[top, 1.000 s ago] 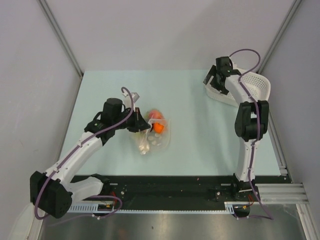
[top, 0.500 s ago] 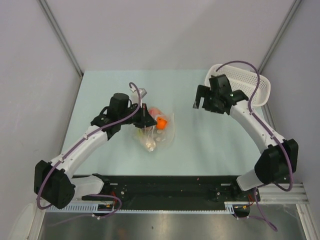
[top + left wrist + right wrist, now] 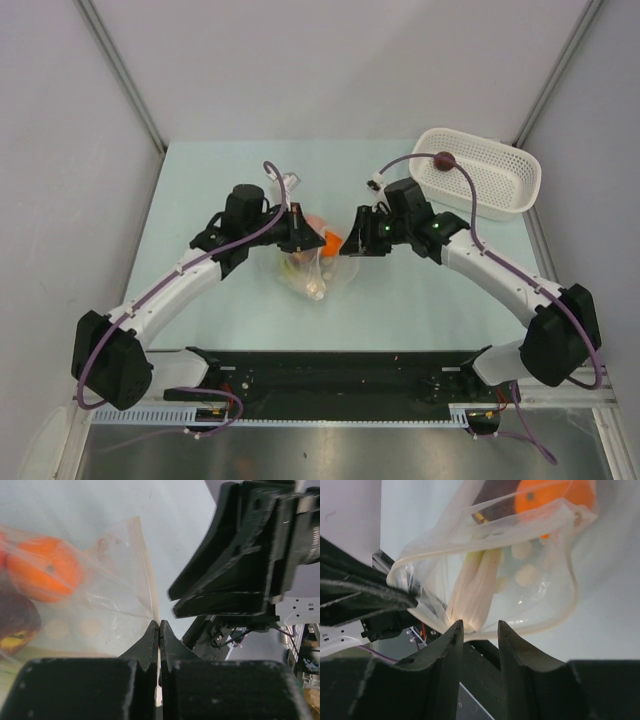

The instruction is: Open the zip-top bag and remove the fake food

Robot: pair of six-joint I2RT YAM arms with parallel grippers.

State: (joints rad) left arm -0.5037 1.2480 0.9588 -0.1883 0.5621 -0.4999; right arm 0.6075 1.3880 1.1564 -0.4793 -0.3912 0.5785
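Work surface: pale green table (image 3: 200, 180), closed in by grey walls on left, rear and right. Black rail (image 3: 330, 375) along the near edge, carrying both arm bases. White perforated basket (image 3: 500, 190) at the far right corner, well apart from the bag.

Bag (image 3: 310, 265) at table centre, between the two grippers. Left gripper (image 3: 300, 232) clamped tight on the bag's thin edge. Right gripper (image 3: 350, 243) just beside the bag, jaws narrowly parted, nothing visibly pinched between them.

Top view only: basket, with a dark lump (image 3: 443, 159) at its left rim, and both full arms. Left wrist view only: fingertips (image 3: 152, 635) closed on the film, and the right gripper facing them from the other side. Right wrist view only: bag mouth gaping, pale green stalks (image 3: 472, 590) pointing toward the parted jaws, bag rim just above the tips.

Count: two arms, one bag, one basket. Inside the bag: one orange ball (image 3: 45, 575), one dark lump (image 3: 15, 620), one bundle of stalks, three pale rounds (image 3: 522, 550). Red piece not clear enough to count.
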